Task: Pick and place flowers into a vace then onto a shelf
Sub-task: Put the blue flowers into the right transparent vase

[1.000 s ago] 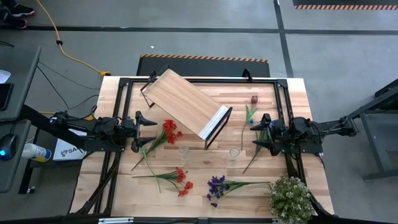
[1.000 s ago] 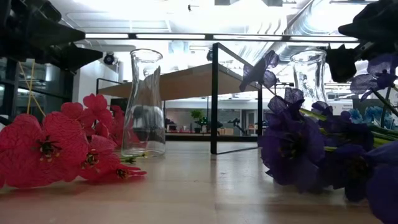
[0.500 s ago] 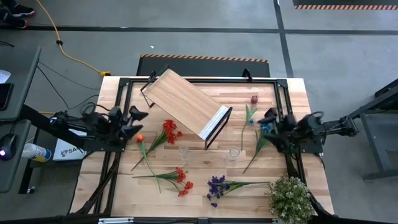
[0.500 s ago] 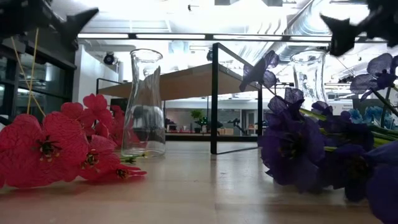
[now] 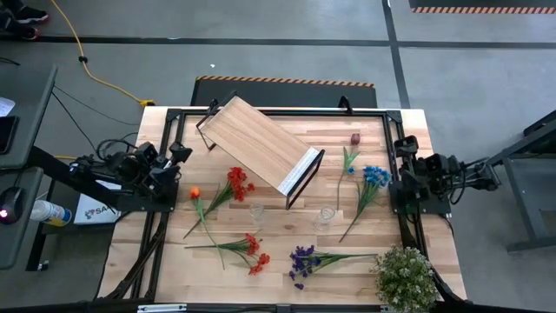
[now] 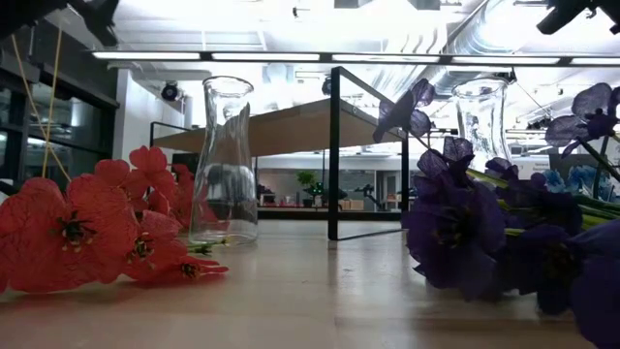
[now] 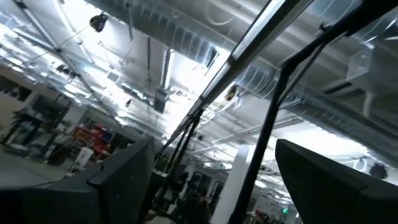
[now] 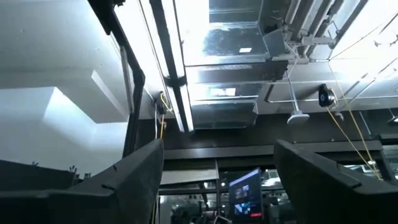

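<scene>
On the striped wooden table the biggest thing was the shelf, a pale board on black frame ends, sitting slantwise toward the far side with nothing on it. At the near right corner stood a bushy pale green plant. The two dark arms were drawn back to opposite edges: the left gripper was raised at the left edge and the right gripper at the right edge, each with its fingers spread apart and holding nothing, and both wrist cameras looked up at the ceiling lights. Two clear glass vases stood upright and empty just in front of the shelf, one nearer the left, the other nearer the right. The flowers all lay flat on the table, none in a vase: a red spray beside the shelf's near edge, a small orange bloom just left of it, an orange-red stem and a purple bunch along the near side, a blue one close to the right arm, and a dark red bud beyond it toward the far right.
</scene>
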Motion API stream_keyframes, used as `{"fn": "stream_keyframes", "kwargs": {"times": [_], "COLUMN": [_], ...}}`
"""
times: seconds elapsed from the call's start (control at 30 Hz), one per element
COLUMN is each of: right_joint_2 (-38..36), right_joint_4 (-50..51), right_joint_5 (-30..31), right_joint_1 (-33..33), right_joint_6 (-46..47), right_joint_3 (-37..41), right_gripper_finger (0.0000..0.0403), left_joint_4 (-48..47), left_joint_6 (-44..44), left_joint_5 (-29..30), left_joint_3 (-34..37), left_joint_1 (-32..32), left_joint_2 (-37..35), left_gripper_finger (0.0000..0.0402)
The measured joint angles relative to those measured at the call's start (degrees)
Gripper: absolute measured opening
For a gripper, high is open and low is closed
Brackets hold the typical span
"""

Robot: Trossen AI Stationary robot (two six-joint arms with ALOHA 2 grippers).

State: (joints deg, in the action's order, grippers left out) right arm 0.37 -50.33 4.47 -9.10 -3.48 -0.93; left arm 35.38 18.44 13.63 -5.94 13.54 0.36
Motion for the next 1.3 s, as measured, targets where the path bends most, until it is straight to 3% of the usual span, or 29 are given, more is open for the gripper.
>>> {"fn": "stream_keyframes", "kwargs": {"times": [0.2, 0.4, 0.5, 0.77, 1.3], "right_joint_2": [0.0, 0.0, 0.1, 5.9, 35.1], "right_joint_4": [-0.6, -1.5, 3.7, 37.3, 78.3], "right_joint_5": [0.0, 0.1, 0.1, 8.3, 17.8], "right_joint_1": [0.0, 0.0, 0.0, 0.0, 0.0], "right_joint_6": [1.9, 2.0, 2.0, 2.0, 5.8], "right_joint_3": [0.0, -2.6, -7.2, -29.3, -75.4], "right_gripper_finger": [0.0293, 0.0293, 0.0293, 0.0293, 0.0293], "left_joint_4": [-6.8, -23.8, -32.3, -43.3, -60.8], "left_joint_6": [0.0, 3.0, 5.1, 6.1, 7.6], "left_joint_5": [-2.5, -3.1, -3.1, -3.1, -3.2], "left_joint_3": [-5.0, -13.3, -18.0, -27.9, -48.8], "left_joint_1": [0.0, 0.0, 0.0, 0.0, 0.0], "left_joint_2": [0.0, 0.1, 0.9, 5.9, 17.9], "left_gripper_finger": [0.0367, 0.0367, 0.0367, 0.0367, 0.0367]}}
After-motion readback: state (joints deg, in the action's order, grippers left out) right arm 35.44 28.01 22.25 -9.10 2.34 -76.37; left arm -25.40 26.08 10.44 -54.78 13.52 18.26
